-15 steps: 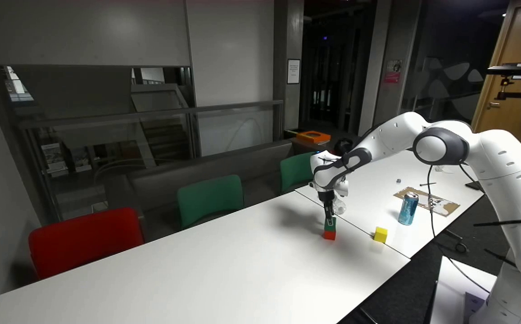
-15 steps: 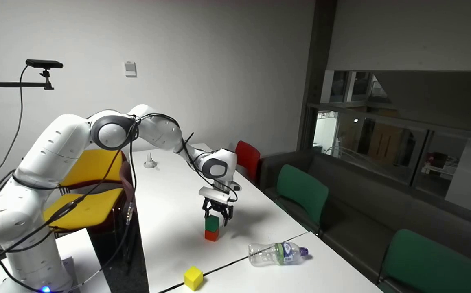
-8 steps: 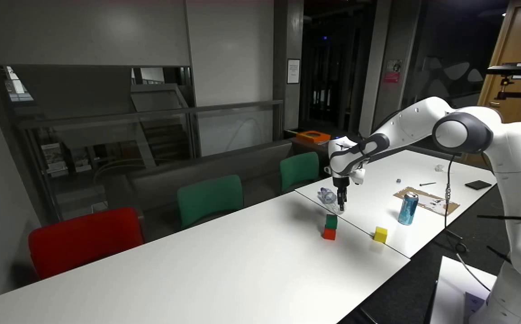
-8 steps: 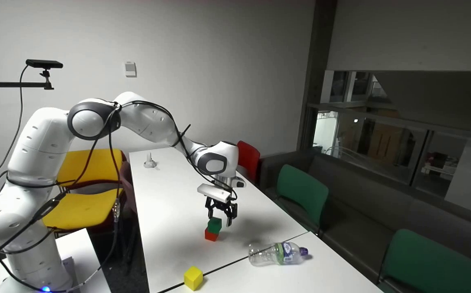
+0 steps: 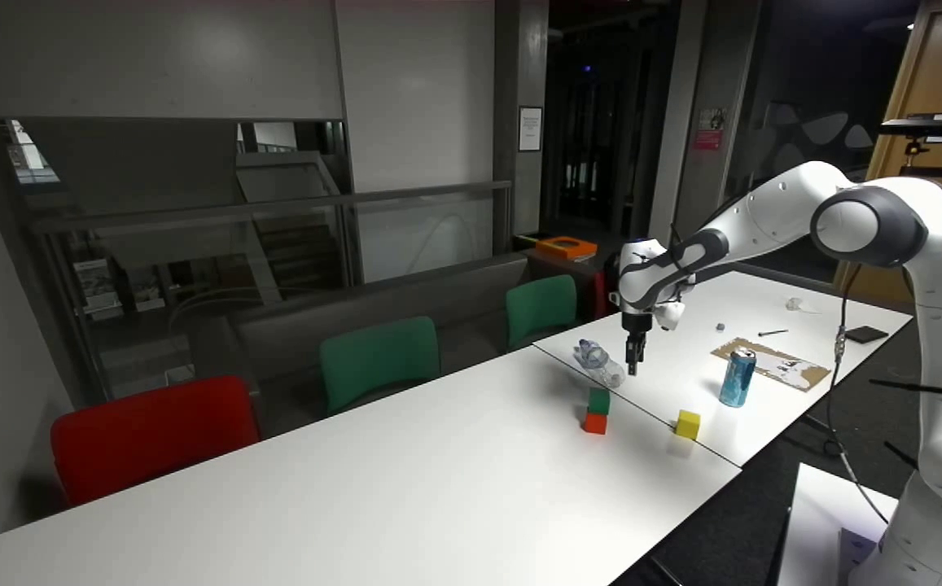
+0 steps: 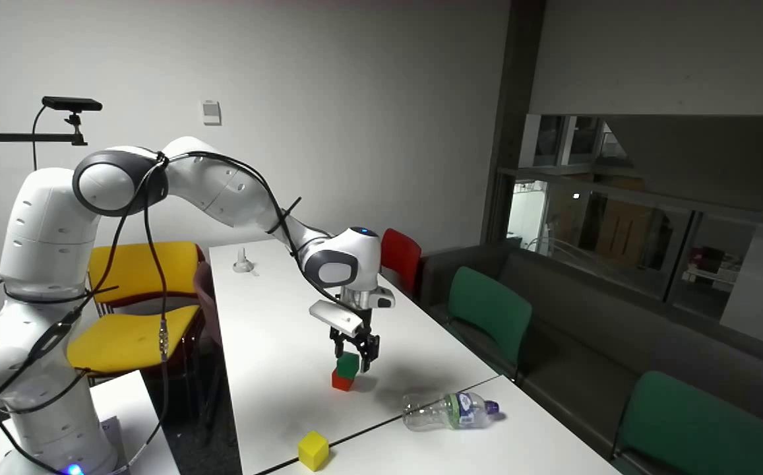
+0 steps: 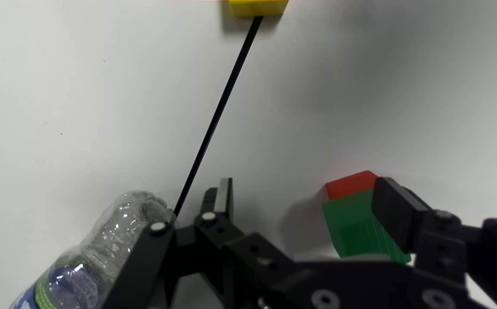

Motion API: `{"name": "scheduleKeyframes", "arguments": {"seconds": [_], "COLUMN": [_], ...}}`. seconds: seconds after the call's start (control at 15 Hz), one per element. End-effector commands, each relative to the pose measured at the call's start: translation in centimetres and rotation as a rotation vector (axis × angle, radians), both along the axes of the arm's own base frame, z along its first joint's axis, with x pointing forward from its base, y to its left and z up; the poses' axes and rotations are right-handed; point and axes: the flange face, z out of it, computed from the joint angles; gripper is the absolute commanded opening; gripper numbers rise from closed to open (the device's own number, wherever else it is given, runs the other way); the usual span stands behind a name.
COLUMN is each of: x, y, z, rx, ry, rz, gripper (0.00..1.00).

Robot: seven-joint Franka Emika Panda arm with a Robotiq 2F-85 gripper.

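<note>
1. The white table [image 5: 340, 505] is carrying items 3 to 6. A dark seam [image 7: 218, 116] is running from its edge facing the sofa [image 6: 592, 330] to its edge facing the robot base [image 6: 58, 422].
2. The gripper [image 7: 305, 184] is hanging above the white table, its jaws standing wide apart. In the wrist view, one jaw is partly covering the green cube [image 7: 353, 223]; contact cannot be confirmed.
3. The clear plastic bottle [image 6: 450, 412] is lying on its side across the seam, near the sofa-facing edge, and is wearing a purple cap [image 6: 492, 408]. Whether it is holding liquid cannot be told.
4. The blue can [image 5: 738, 377] is standing upright beyond the seam, toward the robot-facing edge; its inside is lying out of view.
5. The green cube is resting on the red cube [image 7: 349, 184]; both are standing across the seam from the blue can.
6. The yellow cube [image 5: 688, 424] is sitting on the seam, toward the robot-facing edge.
</note>
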Motion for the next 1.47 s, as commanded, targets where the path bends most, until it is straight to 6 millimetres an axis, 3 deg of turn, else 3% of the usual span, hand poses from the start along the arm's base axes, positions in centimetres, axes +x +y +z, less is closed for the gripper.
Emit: {"name": "scheduleKeyframes", "arguments": {"seconds": [0.0,0.2,0.6,1.4], "x": [-0.1,1.0,2.4,3.1], "y": [1.8,4.3,9.0,9.6], "z": [0.3,0.0,-1.1,-4.7], "rx": [0.006,-0.002,-0.029,-0.116], "ry": [-0.063,-0.082,-0.108,-0.153], "rz": [0.022,0.073,0.176,0.303], "gripper": [0.88,1.0,1.0,1.0]}}
